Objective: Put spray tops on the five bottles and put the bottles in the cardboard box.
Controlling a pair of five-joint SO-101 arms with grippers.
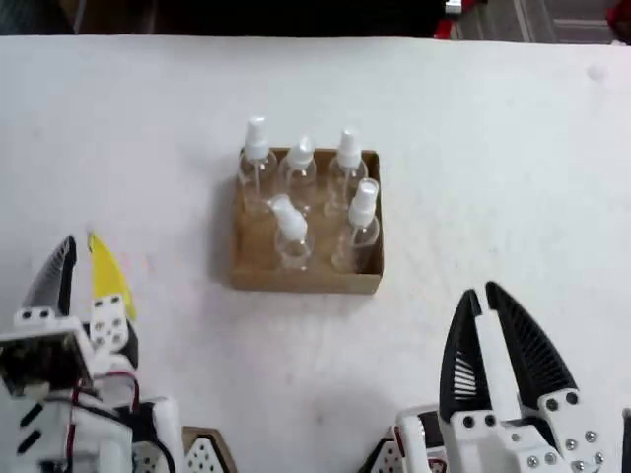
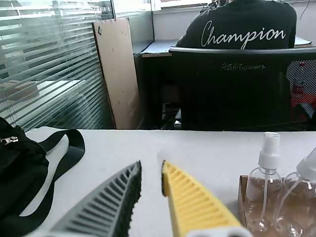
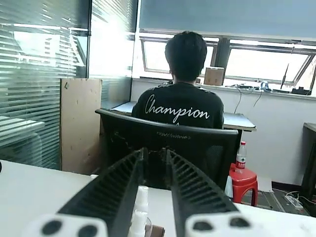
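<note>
The cardboard box (image 1: 254, 268) sits mid-table with several clear bottles in it, each with a white spray top. Three stand along the back (image 1: 256, 169) (image 1: 299, 169) (image 1: 346, 168), one stands at the front right (image 1: 361, 225), and one leans at the front middle (image 1: 291, 236). My left gripper (image 1: 82, 238), with one black and one yellow finger, rests near the front left, well short of the box, open and empty. My right gripper (image 1: 481, 291) rests at the front right, open and empty. In the left wrist view the left gripper (image 2: 151, 168) points past two bottles (image 2: 266, 192). A spray top (image 3: 140, 207) shows beyond the right gripper (image 3: 155, 150).
White table (image 1: 493, 148) spreads all around the box. A black bag with a strap (image 2: 19, 177) lies on the table off to the left arm's side. Beyond the far edge are an office chair (image 2: 237, 84) with a seated person, a leaning board (image 2: 116, 74) and a red stool (image 3: 242, 180).
</note>
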